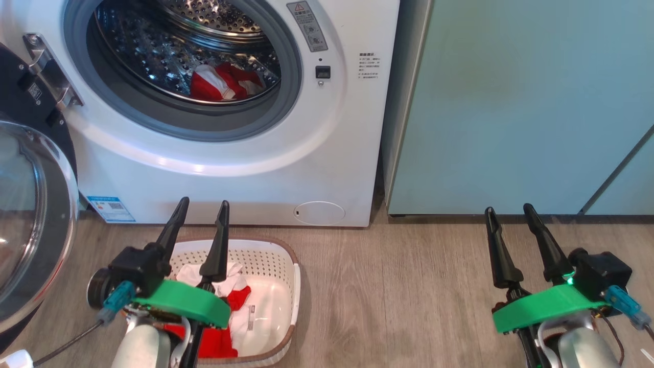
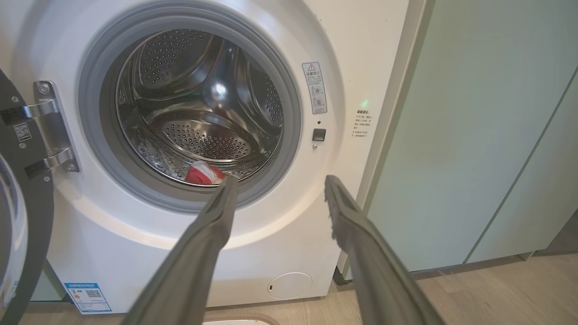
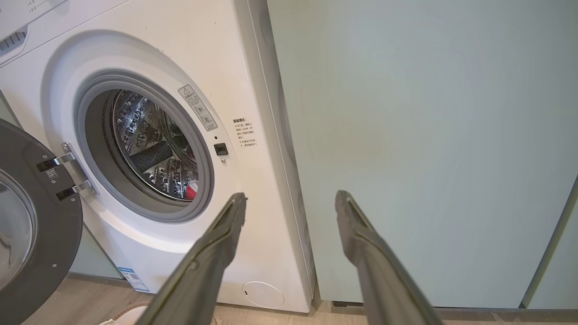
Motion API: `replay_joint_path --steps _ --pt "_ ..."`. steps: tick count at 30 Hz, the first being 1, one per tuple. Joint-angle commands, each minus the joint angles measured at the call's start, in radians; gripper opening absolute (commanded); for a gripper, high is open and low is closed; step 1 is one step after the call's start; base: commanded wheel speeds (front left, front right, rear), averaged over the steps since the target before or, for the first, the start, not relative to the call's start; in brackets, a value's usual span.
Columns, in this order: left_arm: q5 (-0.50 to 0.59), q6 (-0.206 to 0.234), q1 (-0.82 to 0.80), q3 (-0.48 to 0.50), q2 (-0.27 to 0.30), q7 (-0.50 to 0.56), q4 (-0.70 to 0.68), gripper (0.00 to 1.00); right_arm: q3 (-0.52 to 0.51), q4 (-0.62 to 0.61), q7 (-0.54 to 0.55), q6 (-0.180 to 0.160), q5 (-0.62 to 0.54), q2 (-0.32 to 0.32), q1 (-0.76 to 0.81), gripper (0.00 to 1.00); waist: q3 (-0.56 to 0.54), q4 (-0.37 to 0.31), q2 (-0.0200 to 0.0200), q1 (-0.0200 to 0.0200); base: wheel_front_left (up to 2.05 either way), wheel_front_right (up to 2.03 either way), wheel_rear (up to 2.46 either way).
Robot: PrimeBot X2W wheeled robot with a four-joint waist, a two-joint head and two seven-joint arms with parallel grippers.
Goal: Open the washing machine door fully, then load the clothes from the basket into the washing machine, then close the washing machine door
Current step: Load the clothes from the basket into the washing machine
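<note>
With both arms held low in front of the machine, the left gripper (image 1: 204, 202) has its jaws apart and nothing between them. The right gripper (image 1: 508, 208) is the same: jaws apart, empty.

In the head view the left fingers overlap the back left part of the basket (image 1: 294, 266); the height above it is unclear. In the left wrist view they point at the lower edge of the drum opening. The right gripper is over bare wood floor (image 1: 398, 286), well apart from the basket, and in its wrist view the fingers straddle the seam between the machine and the teal cabinet (image 1: 511, 102).

The basket sits on the floor just in front of the washing machine (image 1: 230, 168), left of centre. The clothes (image 1: 237, 296) lie in its left half, red and white, partly hidden by the left wrist. White plastic base with a label shows bare on the right.

A red and white garment (image 1: 222, 82) lies at the bottom front of the steel drum (image 1: 153, 51).

The washing machine door (image 1: 64, 225) stands open at far left on its metal hinge (image 1: 48, 69), glass bowl facing out. The blue label sticker (image 1: 111, 208) is at the machine's lower left, the round service cap (image 1: 319, 212) at lower right.
</note>
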Motion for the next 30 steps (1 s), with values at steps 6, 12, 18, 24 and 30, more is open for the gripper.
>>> replay_joint_path --steps 6,12,18,24,30 --pt "0.001 0.006 -0.021 0.022 0.003 -0.005 -0.024 1.0 0.029 -0.031 -0.009 0.0 0.003 -0.003 -0.024 1.0 -0.004 0.0 -0.0001 0.0001 0.0 0.0 0.0" --pt "-0.001 0.008 -0.023 0.018 0.003 -0.005 -0.02 1.0 0.034 -0.033 -0.009 0.0 0.004 -0.003 -0.023 1.0 -0.004 0.001 -0.0001 0.0001 0.0 0.0 0.0" --pt "0.0 0.008 -0.021 0.017 0.003 -0.005 -0.019 1.0 0.037 -0.031 -0.009 0.0 0.004 -0.003 -0.022 1.0 -0.004 0.001 -0.0001 0.0001 0.0 0.0 0.0" --pt "-0.002 0.007 -0.019 0.013 0.003 -0.005 -0.014 1.0 0.038 -0.03 -0.009 0.0 0.006 -0.003 -0.024 1.0 -0.007 0.0 -0.0001 0.0001 0.0 0.0 0.0" --pt "-0.002 0.009 -0.021 0.013 0.003 -0.005 -0.009 1.0 0.04 -0.03 -0.009 0.0 0.009 -0.003 -0.026 1.0 -0.006 0.0 -0.0001 0.0001 0.0 0.0 0.0"
